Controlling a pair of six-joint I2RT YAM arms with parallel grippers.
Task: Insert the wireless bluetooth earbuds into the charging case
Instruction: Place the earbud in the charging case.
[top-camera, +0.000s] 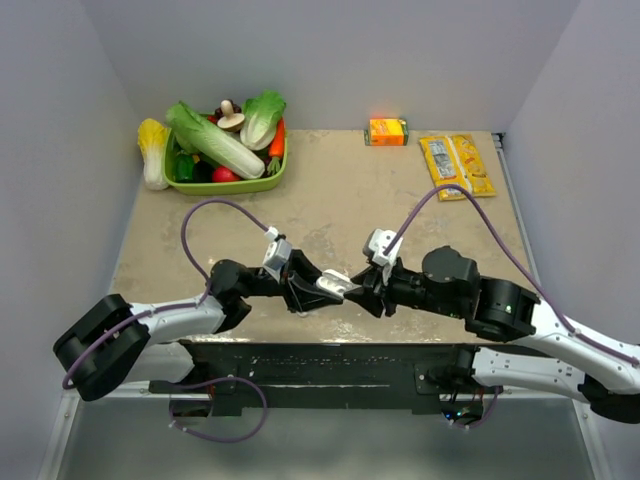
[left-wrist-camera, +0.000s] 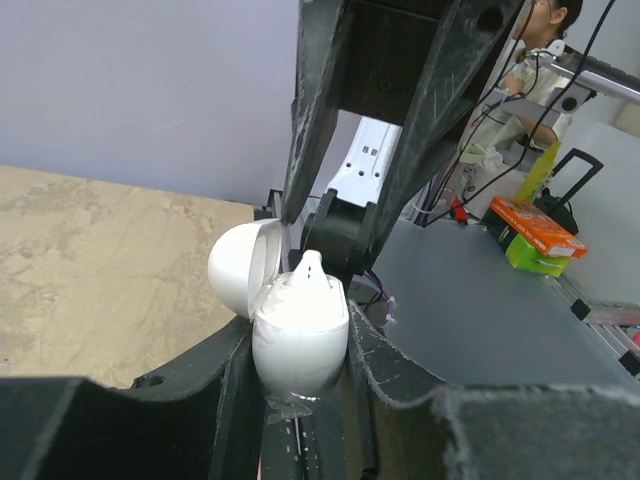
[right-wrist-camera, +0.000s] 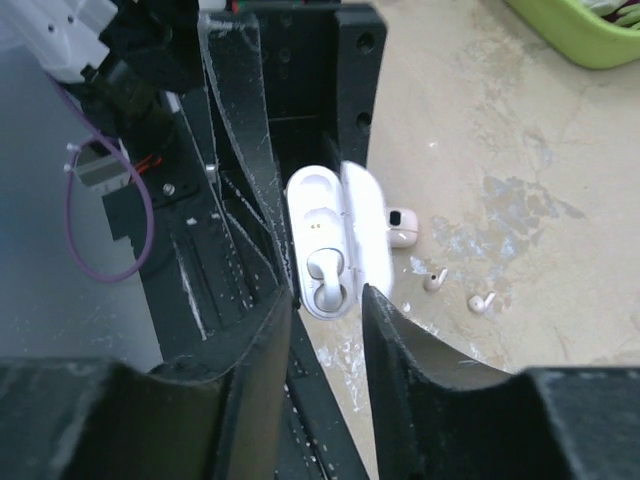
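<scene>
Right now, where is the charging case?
In the top view, the charging case is at the centre near the table's front edge, lid open, clamped in the left pincer, with the right pincer just beside it.

Room is tightest at the near middle of the table (top-camera: 330, 200). There the left gripper (top-camera: 305, 290) and the right gripper (top-camera: 362, 292) stand nose to nose, with only the charging case (top-camera: 335, 287) between them. The left fingers (left-wrist-camera: 235, 390) clamp the case's sides and its open lid (left-wrist-camera: 240, 265) juts out sideways. That leaves one way in, between the right gripper's parted jaws (one well already holds an earbud (right-wrist-camera: 330, 280)). Three small pale pieces (right-wrist-camera: 435, 280) lie on the top beside the case. Beyond them the tabletop is bare up to the green basket (top-camera: 250, 186), orange box (top-camera: 387, 131) and yellow packets (top-camera: 457, 165). Purple cables (top-camera: 215, 202) arch over both arms.
</scene>
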